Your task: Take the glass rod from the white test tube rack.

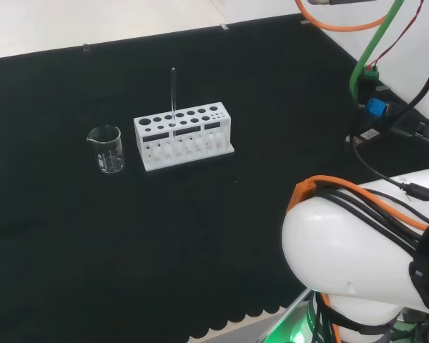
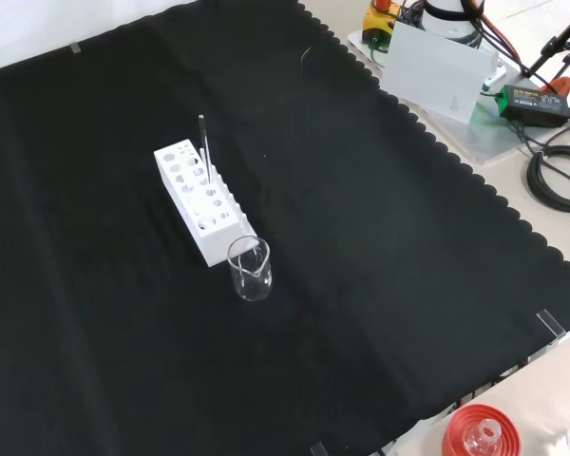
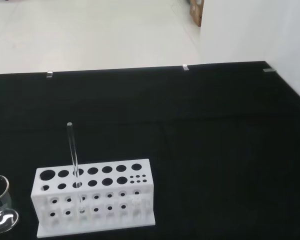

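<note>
On the black cloth of the table [image 1: 71, 236], seen from the head view, a white test tube rack [image 1: 184, 137] stands a little left of centre, and the glass rod [image 1: 173, 93] rises upright out of one of its front holes, well above the rack's top. A clear glass beaker [image 1: 106, 148] stands just beside the rack's left end, apart from it, while the arm's big white link [image 1: 357, 243] fills the lower right corner — well clear of the rack. From the front view, the rack [image 2: 201, 199] runs diagonally on the cloth [image 2: 380, 266] with the rod [image 2: 204, 147] standing in it a little towards its nearer end, and the beaker [image 2: 250, 269] sits near the rack's nearer end. A red ribbed stand [image 2: 477, 432] holding a piece of clear glass lies off the cloth at the lower edge. Through the wrist view, the rack [image 3: 92, 197] faces the camera side-on, the rod [image 3: 73, 160] stands in a hole near one end, and part of the beaker [image 3: 0, 210] shows beside that same end. Whether the robot hand is apart or closed I cannot tell.
</note>
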